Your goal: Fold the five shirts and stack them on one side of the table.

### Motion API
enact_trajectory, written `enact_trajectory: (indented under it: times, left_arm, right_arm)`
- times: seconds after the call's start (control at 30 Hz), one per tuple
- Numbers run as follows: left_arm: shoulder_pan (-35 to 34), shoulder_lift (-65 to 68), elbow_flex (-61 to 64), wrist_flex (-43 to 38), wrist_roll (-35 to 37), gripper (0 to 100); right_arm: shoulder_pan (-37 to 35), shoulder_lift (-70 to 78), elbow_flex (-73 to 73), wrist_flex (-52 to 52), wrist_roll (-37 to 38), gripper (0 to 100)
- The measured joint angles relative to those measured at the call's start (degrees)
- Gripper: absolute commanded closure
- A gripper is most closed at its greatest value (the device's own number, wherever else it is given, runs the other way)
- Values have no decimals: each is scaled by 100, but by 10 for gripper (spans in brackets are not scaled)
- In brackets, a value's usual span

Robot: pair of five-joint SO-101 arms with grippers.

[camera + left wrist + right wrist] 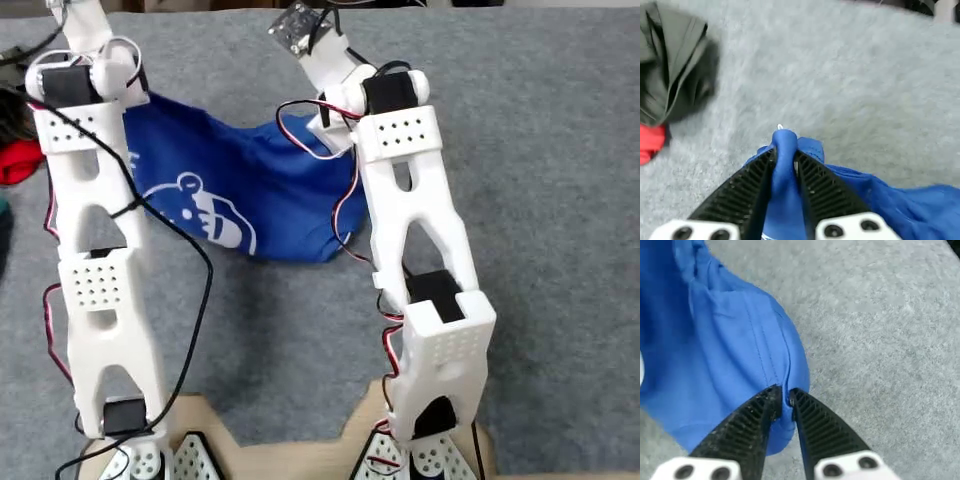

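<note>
Blue shirt (pixel 250 200), a soft cloth printed with a white cartoon figure, hangs above the far half of the desk (pixel 540 150), stretched between the two arms. The desk surface is a grey, fuzzy, felt-like mat. The left arm (pixel 95 270) and the right arm (pixel 420 220), both of white plastic with perforated panels and trailing red and black wires, extend side by side away from their bases towards the shirt. The left claw (pixel 785 150), its black ribbed fingers drawn close, pinches a narrow bunched fold at one end of the shirt. The right claw (pixel 784 390), of the same ribbed form, pinches the stitched hem at the opposite, rounded corner, with the cloth sagging in smooth folds beside it. Beyond the left claw a dark grey garment (pixel 670 65) lies crumpled on the mat, touching a red garment (pixel 650 142) beside it.
</note>
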State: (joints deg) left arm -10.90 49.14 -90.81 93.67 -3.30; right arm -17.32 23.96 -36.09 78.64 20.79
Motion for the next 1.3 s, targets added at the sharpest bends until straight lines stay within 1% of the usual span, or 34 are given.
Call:
enact_trajectory:
  times: [0.13,0.27,0.43,0.53,0.6,0.7,0.77,0.87,1.07,1.2,1.3]
  left_arm:
    - [53,-105,-211,360,0,981]
    - [-53,-677,-229,563,0,981]
    - [-255,-1433,-237,651,0,981]
    - [-352,-1855,-237,651,0,981]
    - [-378,-2163,-229,651,0,981]
    - [-396,-2699,202,651,0,981]
    - [-396,-3103,668,659,0,981]
    - [-396,-3842,1635,659,0,981]
    - [-211,-5618,4299,659,0,981]
    - [202,-6857,6163,659,-352,981]
    - [378,-7675,7253,659,-554,981]
  right_arm:
    - [26,-53,-62,-105,-659,993]
    - [158,-448,-519,-299,-1081,993]
    - [264,-1055,-1705,-352,-1451,993]
    - [466,-1459,-2479,-360,-1688,993]
    - [536,-1732,-2945,-360,-1732,993]
    - [554,-2101,-3411,-352,-1732,993]
    - [554,-2303,-3508,-281,-1714,993]
    - [554,-2514,-3560,88,-1582,993]
    - [554,-3191,-3560,941,-1521,993]
    - [563,-3367,-3569,1459,-1363,993]
    - [607,-3385,-3604,1873,-1248,993]
